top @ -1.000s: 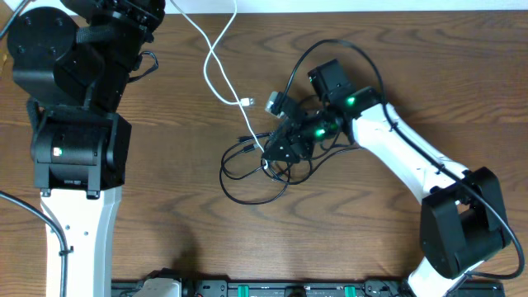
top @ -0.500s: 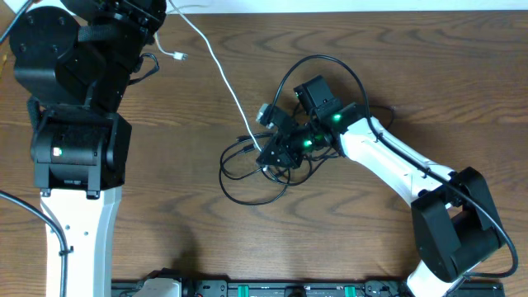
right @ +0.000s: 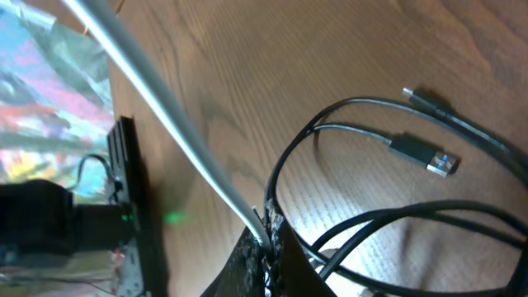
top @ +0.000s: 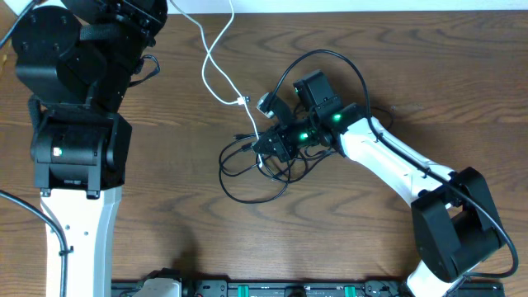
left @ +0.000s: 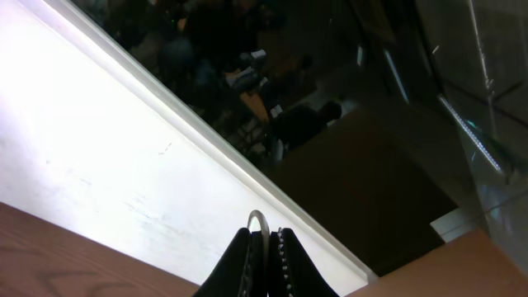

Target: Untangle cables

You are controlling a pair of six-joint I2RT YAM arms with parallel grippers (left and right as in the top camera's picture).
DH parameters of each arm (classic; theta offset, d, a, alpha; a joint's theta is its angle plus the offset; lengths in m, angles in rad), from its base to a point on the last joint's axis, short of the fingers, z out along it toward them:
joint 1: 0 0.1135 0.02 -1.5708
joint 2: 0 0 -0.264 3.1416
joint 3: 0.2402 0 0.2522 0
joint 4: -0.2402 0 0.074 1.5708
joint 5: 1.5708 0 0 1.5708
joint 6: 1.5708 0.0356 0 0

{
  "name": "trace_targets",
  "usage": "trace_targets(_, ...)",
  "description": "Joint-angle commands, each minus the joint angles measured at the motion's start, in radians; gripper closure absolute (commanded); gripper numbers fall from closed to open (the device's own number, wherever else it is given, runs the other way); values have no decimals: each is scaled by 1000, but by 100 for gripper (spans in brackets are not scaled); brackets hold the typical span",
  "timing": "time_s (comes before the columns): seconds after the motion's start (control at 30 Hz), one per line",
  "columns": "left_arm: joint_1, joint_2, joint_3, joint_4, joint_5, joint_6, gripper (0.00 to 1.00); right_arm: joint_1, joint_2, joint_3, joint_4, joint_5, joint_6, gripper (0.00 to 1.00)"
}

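Teasing white cord (right: 165,114) from black cord (right: 410,152), pinched by left gripper (left: 264,246) and right gripper (right: 268,241). Likely needs gentle separation.

The white cord (top: 206,64) snakes from the far edge to mid-table, where it meets the black cord (top: 247,201), lying in loose overlapping loops with a plug (right: 419,155) flat on the wood.

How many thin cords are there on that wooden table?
2. The thin white cord runs from the far edge to the right gripper; the thin black cord lies coiled beside that gripper. Others may be hidden.
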Motion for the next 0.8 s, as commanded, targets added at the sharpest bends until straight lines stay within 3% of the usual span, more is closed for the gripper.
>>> trace_targets(0.0,3,1,14,-5,-7,-9,92,-1,-63,2,2,-16,155,99)
trace_targets(0.23,3,1,14,-21,-7,-9,92,0,-121,2,-98,126,414,99)
trace_targets(0.53,2,5,14,-145,-6,-3,92,-9,-144,5,-138,151,288,99)
trace_targets(0.77,2,34,14,-454,2,100,92,-53,-254,23,-124,172,166,99)
